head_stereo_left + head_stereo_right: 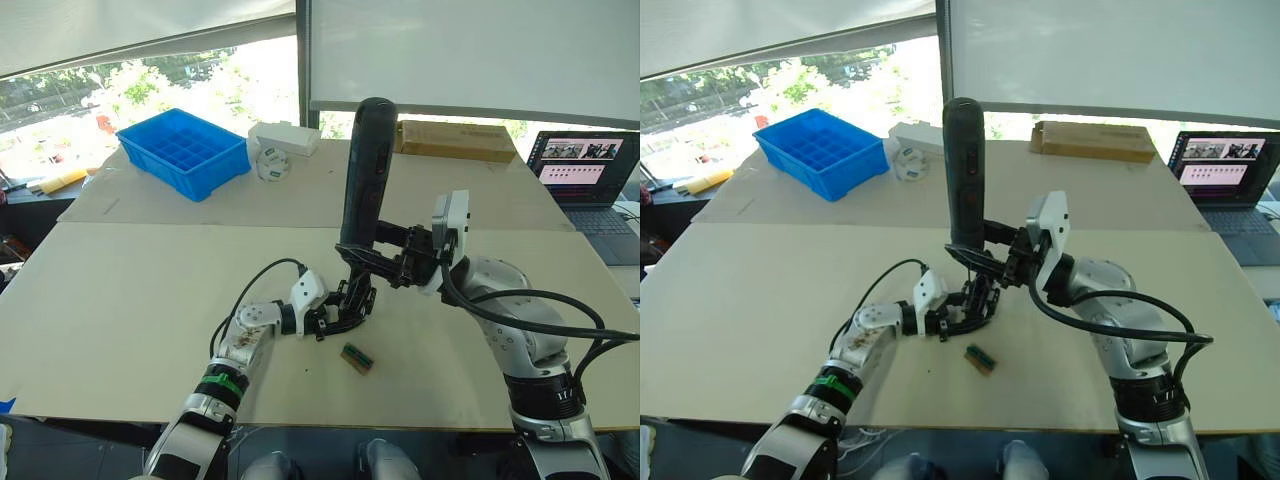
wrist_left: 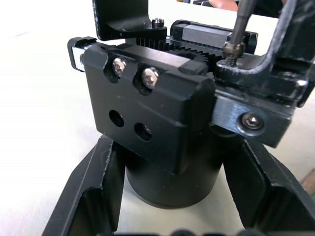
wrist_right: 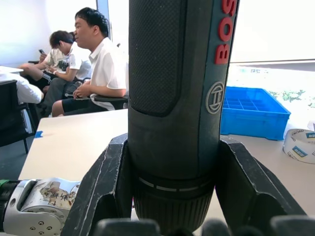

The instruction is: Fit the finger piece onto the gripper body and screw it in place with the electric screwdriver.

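Note:
The gripper body [image 2: 147,113], a black assembly on a round base, stands on the table's middle. My left gripper [image 1: 326,318] is shut on that round base, one finger [image 2: 91,191] on each side. The electric screwdriver [image 1: 365,170] stands nearly upright over it, with my right gripper [image 1: 372,256] shut on its lower barrel [image 3: 172,162]. Its thin metal bit [image 2: 238,24] rests on a screw head on top of the body. That screw sits at the foot of a rough black piece [image 2: 275,69], which looks like the finger piece, seated on the body's top.
A small green-and-brown block [image 1: 357,358] lies just in front of the gripper body. At the back are a blue compartment bin [image 1: 185,150], a tape roll [image 1: 270,163], a white box [image 1: 285,137], a cardboard box [image 1: 455,140] and a laptop [image 1: 585,180]. Seated people [image 3: 93,64] are off to one side.

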